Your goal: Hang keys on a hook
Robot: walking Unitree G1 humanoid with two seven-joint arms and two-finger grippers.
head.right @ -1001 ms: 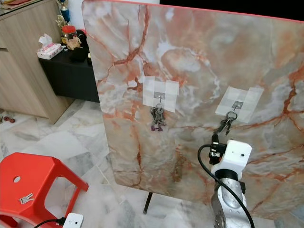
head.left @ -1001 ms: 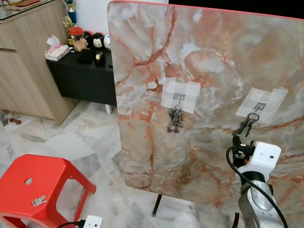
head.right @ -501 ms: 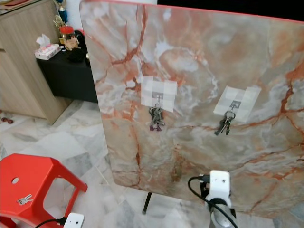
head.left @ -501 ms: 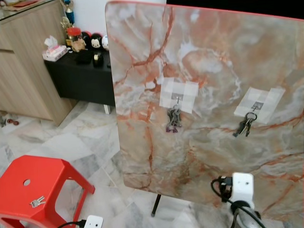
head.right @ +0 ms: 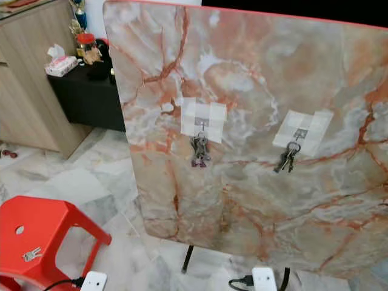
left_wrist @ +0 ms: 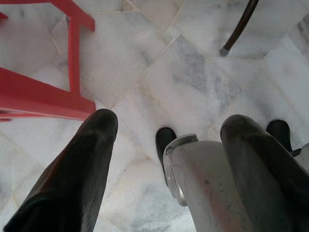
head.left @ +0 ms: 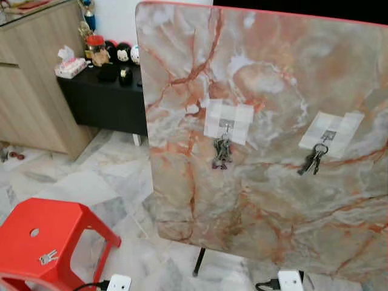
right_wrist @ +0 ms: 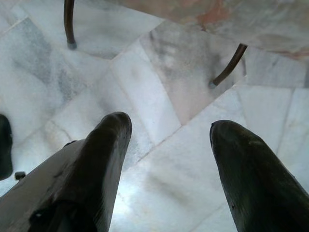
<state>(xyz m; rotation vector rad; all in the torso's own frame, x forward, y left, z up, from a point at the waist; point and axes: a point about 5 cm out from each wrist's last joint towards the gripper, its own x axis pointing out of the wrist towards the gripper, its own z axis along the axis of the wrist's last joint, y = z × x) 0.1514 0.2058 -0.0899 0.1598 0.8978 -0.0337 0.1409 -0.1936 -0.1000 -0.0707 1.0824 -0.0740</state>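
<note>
Right hand [right_wrist: 166, 130] lowered, empty — keys [head.left: 312, 160] hooked

You see the upright tabletop [head.left: 273, 121] veined in rust-orange over grey-white marble, red at its rim. Pale checked tape patches [head.left: 228, 122] back each hook. The stool [head.left: 42, 239] is bright red, the floor [head.left: 91, 182] white-grey marble, the side cabinet [head.left: 36, 91] light wood.

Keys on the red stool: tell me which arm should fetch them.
Left. The keys lie on the red stool on the robot's left, and the open left gripper hangs beside its legs; the right gripper is toward the board.
</note>
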